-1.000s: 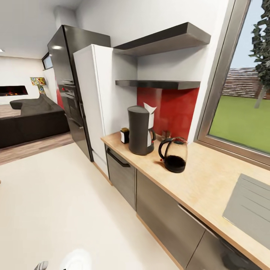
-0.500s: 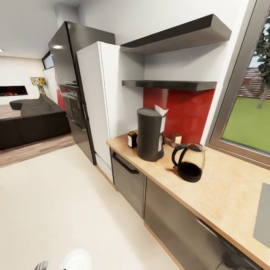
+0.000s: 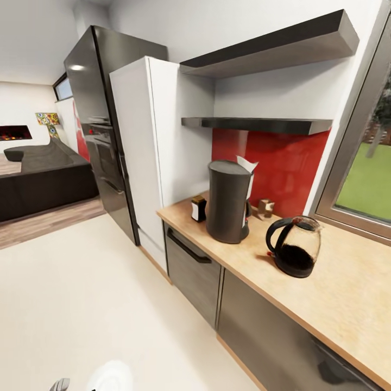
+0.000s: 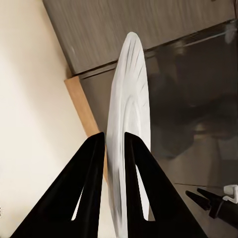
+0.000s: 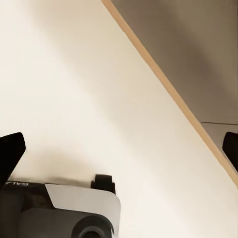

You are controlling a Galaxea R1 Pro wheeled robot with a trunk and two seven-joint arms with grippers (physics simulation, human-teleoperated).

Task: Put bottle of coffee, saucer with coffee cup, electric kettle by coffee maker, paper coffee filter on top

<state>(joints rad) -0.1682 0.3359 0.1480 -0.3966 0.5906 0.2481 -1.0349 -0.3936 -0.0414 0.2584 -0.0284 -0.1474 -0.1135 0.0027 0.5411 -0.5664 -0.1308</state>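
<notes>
On the wooden countertop [image 3: 326, 304] stands the dark grey coffee maker [image 3: 228, 201], a white paper filter [image 3: 247, 165] sticking up at its top. The small bottle of coffee [image 3: 199, 209] sits to its left, and the glass electric kettle [image 3: 296, 252] stands to its right. My left gripper [image 4: 115, 139] is shut on the white saucer [image 4: 130, 99], held edge-on; the saucer [image 3: 111, 377] also peeks in at the bottom of the head view. My right gripper [image 5: 119, 148] is open over the floor, nothing between its fingers.
A small brown object [image 3: 265, 208] stands behind the coffee maker by the red backsplash. Two dark shelves [image 3: 260, 124] hang above the counter. A white cabinet [image 3: 141, 157] and black fridge [image 3: 98, 119] stand left of it. Pale floor [image 3: 81, 304] stretches before the cabinets.
The whole head view has shifted: counter, coffee maker and kettle now sit further right and look larger, so the camera moved. The saucer stays in my left gripper.
</notes>
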